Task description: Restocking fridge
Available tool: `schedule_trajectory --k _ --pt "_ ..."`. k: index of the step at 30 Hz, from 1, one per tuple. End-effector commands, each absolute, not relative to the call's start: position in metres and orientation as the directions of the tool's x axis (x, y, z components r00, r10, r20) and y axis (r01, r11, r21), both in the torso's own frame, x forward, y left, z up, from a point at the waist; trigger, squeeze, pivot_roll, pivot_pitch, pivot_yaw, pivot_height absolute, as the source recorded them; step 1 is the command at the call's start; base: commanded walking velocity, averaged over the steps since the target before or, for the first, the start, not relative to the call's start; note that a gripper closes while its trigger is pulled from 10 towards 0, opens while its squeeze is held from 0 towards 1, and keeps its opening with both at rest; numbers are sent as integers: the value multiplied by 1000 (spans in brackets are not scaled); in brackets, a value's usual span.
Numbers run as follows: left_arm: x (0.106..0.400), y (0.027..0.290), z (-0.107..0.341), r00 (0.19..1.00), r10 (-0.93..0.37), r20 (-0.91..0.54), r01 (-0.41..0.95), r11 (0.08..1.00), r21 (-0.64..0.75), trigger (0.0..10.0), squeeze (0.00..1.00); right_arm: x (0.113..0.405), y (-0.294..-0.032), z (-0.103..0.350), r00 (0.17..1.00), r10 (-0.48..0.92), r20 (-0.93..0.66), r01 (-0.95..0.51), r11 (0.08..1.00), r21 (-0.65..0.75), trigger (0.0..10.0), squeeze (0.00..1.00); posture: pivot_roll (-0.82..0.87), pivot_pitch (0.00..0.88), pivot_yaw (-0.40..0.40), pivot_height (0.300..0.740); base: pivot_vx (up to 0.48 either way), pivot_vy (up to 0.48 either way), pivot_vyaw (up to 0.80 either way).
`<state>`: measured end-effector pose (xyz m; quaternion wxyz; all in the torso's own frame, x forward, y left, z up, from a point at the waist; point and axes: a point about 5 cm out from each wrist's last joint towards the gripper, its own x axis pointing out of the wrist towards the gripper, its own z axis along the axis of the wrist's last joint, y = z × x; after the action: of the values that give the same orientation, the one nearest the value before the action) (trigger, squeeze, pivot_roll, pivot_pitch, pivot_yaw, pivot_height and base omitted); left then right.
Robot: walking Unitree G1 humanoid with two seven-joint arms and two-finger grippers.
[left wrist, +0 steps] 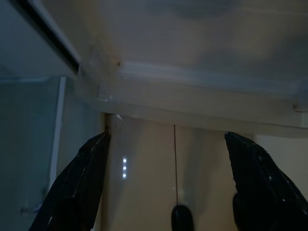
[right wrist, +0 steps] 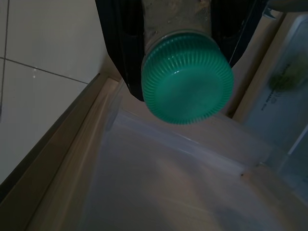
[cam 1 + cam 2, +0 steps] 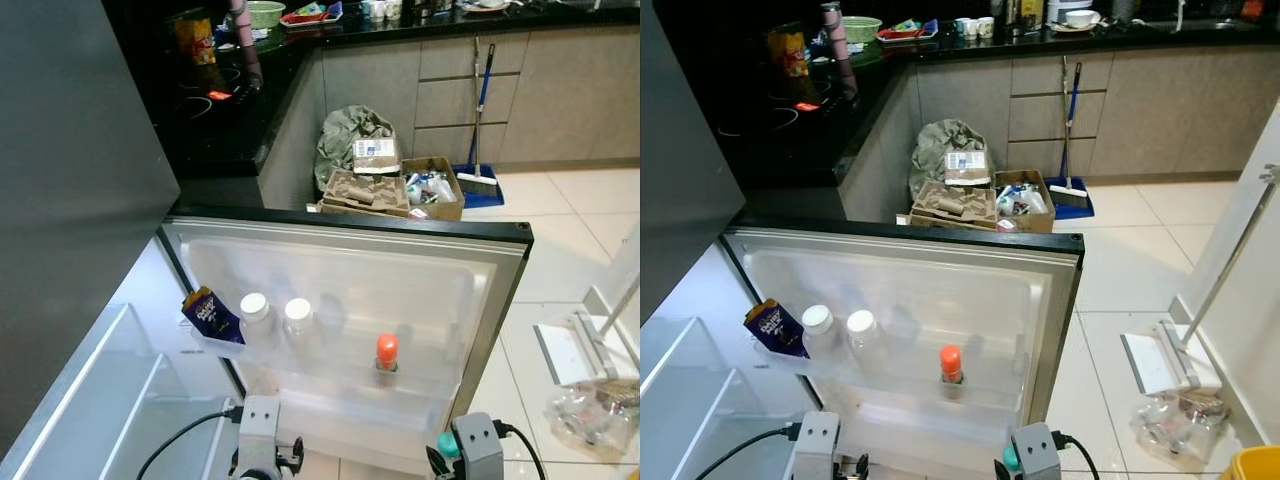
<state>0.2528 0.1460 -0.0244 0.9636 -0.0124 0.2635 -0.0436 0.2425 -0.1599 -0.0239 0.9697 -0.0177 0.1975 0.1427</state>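
Note:
The open fridge door (image 3: 500, 300) faces me, its inner side up. On its door shelf (image 3: 330, 385) stand a purple snack packet (image 3: 210, 315), two white-capped bottles (image 3: 255, 315) (image 3: 298, 320) and an orange-capped bottle (image 3: 386, 358). In the right wrist view, my right gripper (image 2: 179, 57) is shut on a bottle with a green ribbed cap (image 2: 187, 82), low over a clear door bin. Its cap (image 3: 448, 445) peeks out at the bottom of the left eye view. My left gripper (image 1: 166, 137) is open and holds nothing, under the door's lower edge.
Glass fridge shelves (image 3: 90, 390) lie at the lower left. Behind the door are a black counter (image 3: 220, 110), cardboard boxes (image 3: 400, 190), a grey bag (image 3: 350, 135) and a broom with dustpan (image 3: 478, 170). A white stand (image 3: 580, 345) and a plastic bag (image 3: 590, 410) lie on the tiled floor at right.

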Motion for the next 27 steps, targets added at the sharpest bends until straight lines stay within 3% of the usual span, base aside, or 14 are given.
schedule_trajectory --k 1,3,18,24,27 --pt "248 152 -30 835 -80 -545 80 997 -24 10000 0 239 -160 -26 884 258 -390 -264 964 40 10000 0 -66 132 91 740 0 480 0" --pt "249 150 -29 839 -93 -537 89 995 -33 10000 0 239 -160 -26 884 257 -390 -262 964 40 10000 0 -64 133 91 740 0 480 0" --pt "249 146 -29 831 -118 -543 134 991 -11 10000 0 239 -162 -26 888 242 -392 -248 968 36 10000 0 -59 145 94 740 0 0 0" --pt "249 144 -29 830 -124 -544 132 991 -23 10000 0 239 -163 -26 890 237 -390 -243 969 34 10000 0 -63 146 98 740 0 480 0" --pt "250 144 -27 838 -127 -530 137 990 -20 10000 0 238 -163 -26 891 234 -390 -240 970 35 10000 0 -60 146 100 740 0 0 0"
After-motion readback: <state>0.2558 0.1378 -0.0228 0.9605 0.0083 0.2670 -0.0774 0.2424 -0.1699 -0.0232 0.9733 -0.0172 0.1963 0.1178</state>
